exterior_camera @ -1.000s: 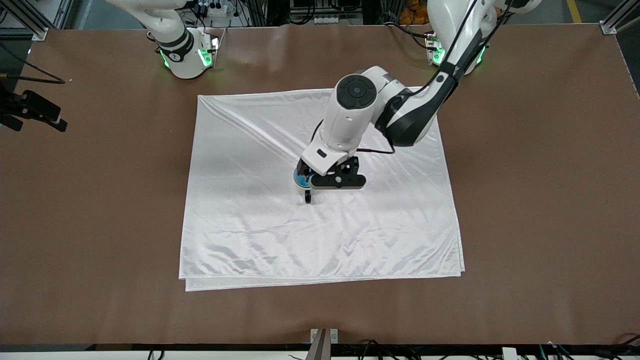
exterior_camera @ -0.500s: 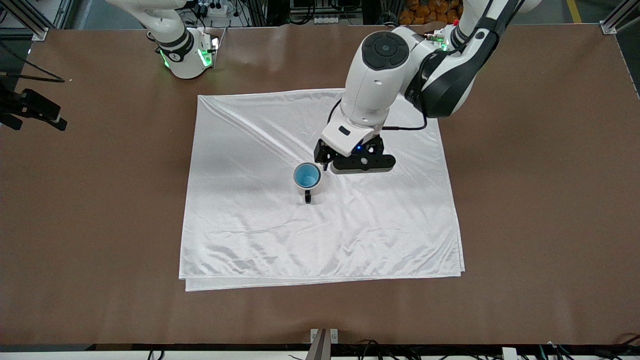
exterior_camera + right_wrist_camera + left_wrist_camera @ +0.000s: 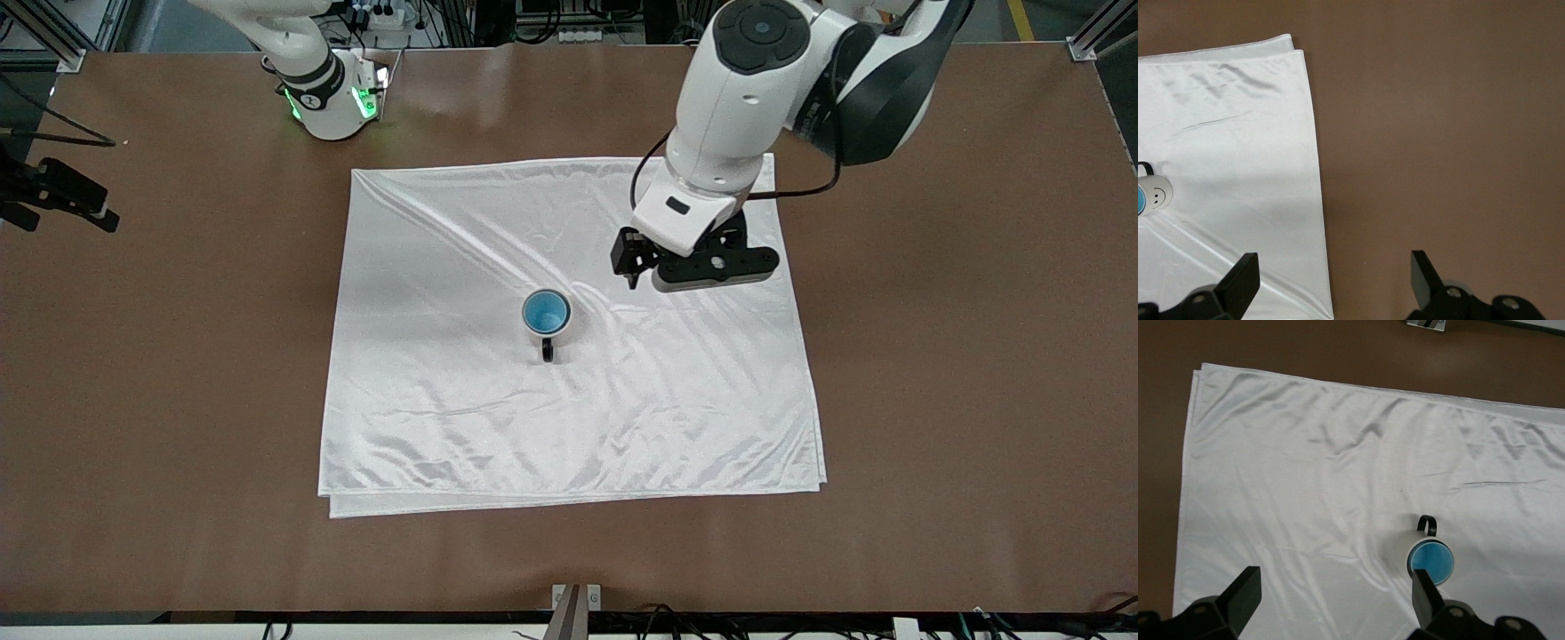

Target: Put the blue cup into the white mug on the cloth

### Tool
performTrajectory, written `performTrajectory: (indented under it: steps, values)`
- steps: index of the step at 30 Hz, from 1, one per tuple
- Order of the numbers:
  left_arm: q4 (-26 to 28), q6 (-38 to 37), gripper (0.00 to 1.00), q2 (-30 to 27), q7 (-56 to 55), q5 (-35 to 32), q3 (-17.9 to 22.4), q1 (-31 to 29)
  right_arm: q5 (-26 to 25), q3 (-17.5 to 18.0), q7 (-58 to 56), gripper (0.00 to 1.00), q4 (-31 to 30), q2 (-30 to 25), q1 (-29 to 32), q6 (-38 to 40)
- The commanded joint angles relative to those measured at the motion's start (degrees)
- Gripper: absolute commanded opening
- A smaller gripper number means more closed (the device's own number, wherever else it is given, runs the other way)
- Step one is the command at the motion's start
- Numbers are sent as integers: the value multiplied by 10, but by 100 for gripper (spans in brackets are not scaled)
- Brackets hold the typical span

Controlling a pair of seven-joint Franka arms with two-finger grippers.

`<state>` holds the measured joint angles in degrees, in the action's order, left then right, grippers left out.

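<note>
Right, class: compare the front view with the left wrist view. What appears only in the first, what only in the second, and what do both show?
Only the front view shows the whole cloth with brown table on every side, one arm base, and the left gripper from outside, over the cloth. Only the left wrist view shows that gripper's open fingers from above, empty. Both show the blue cup sitting inside the white mug, upright on the cloth, black handle visible. The right gripper's open fingers appear only in the front view; its own wrist view shows them too.
</note>
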<state>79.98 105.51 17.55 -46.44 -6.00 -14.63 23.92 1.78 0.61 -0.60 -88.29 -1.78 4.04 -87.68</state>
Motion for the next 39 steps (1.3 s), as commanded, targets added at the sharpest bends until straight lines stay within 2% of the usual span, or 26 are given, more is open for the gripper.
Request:
performTrajectory:
  steps: [1,6,14,26,39]
  values:
    - [16,-37,100,-45,26,-12,-2,-17,-10,3,-2,100,-14,-16,0,1]
    - [16,-76,100,-69,51,-12,-1,-37,-6,4,-1,100,-14,-16,0,4]
    - [17,-113,100,-98,187,-12,-3,-113,-6,5,-1,100,-13,-16,0,4]
    - [19,-139,100,-98,276,-10,-3,-195,-6,6,-2,100,-13,-16,0,5]
    - [22,-139,100,-91,298,-8,-3,-246,-6,6,-1,100,-11,-16,0,5]
